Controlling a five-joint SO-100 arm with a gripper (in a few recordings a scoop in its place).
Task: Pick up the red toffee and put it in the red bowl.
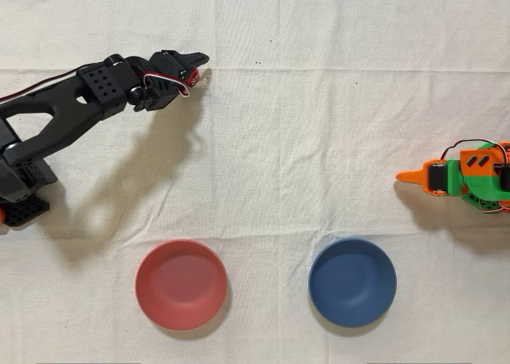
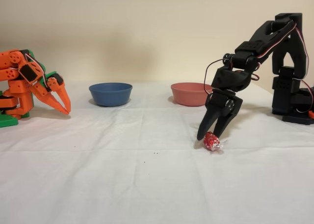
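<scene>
Claw [image 2: 212,134] hung tips-down over toffee [image 2: 211,141] on counter [image 2: 147,185], jaws well parted astride it, not gripping. Best move: sink lower, centre foil, pinch firmly before lifting toward red bowl [image 1: 181,284].

Item 1: round, shallow, dark blue plastic bowl [image 1: 352,282], plain and unmarked, upright on the cloth; in the overhead view it sits at lower right of centre, in the fixed view [image 2: 111,93] at left of centre near the back.

Item 2: white fabric tablecloth [image 1: 319,141], creased in straight fold lines, with a few tiny dark specks; it covers the whole work surface [image 2: 122,185].

Item 3: idle orange arm with green parts [image 1: 462,178], at the right edge in the overhead view and at the left edge in the fixed view [image 2: 29,87], its pointed orange tip angled down toward the cloth.

Item 4: plain beige wall [image 2: 147,28] behind the table.
</scene>
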